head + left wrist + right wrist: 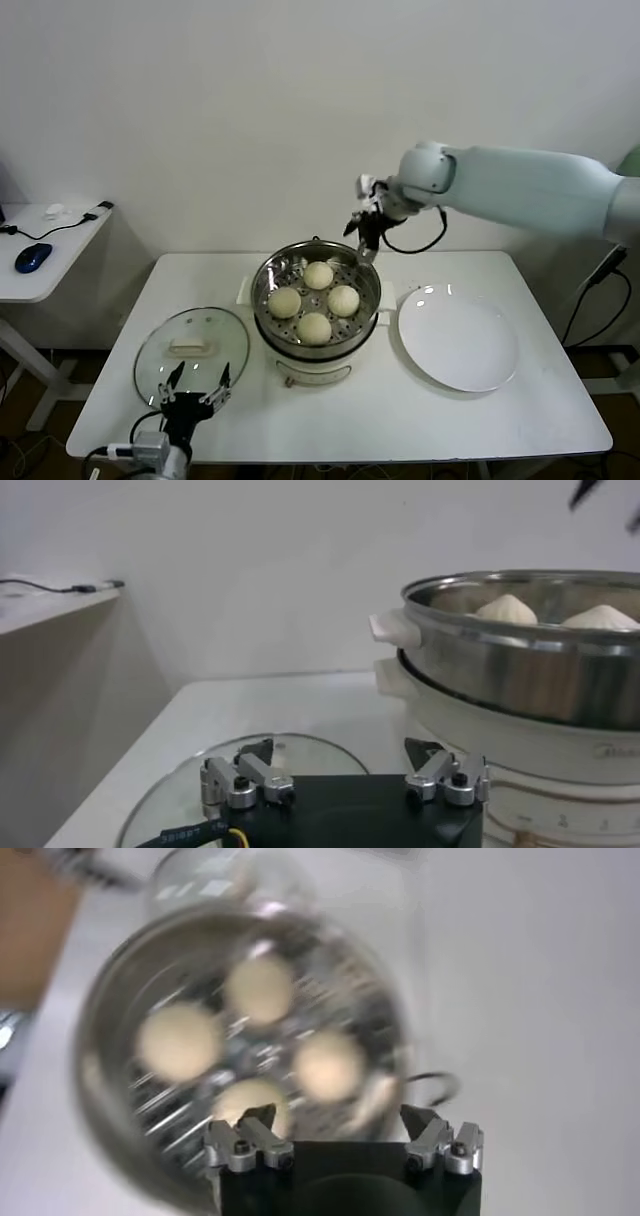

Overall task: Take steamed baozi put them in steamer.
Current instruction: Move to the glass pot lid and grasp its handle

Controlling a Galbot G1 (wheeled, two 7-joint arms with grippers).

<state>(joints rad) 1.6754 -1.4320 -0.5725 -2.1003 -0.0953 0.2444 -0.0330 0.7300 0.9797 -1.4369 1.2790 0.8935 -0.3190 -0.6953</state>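
Several cream-white steamed baozi lie on the perforated tray inside the shiny steamer, which stands mid-table on its white base. My right gripper hangs open and empty just above the steamer's far right rim. In the right wrist view the baozi and the steamer lie below the right gripper. My left gripper hovers open and empty at the front left, by the glass lid. The left wrist view shows the left gripper, with the steamer and two baozi tops beyond it.
A round glass lid with a white handle lies flat left of the steamer. An empty white plate sits to its right. A side table with a blue mouse stands at the far left. The wall is close behind.
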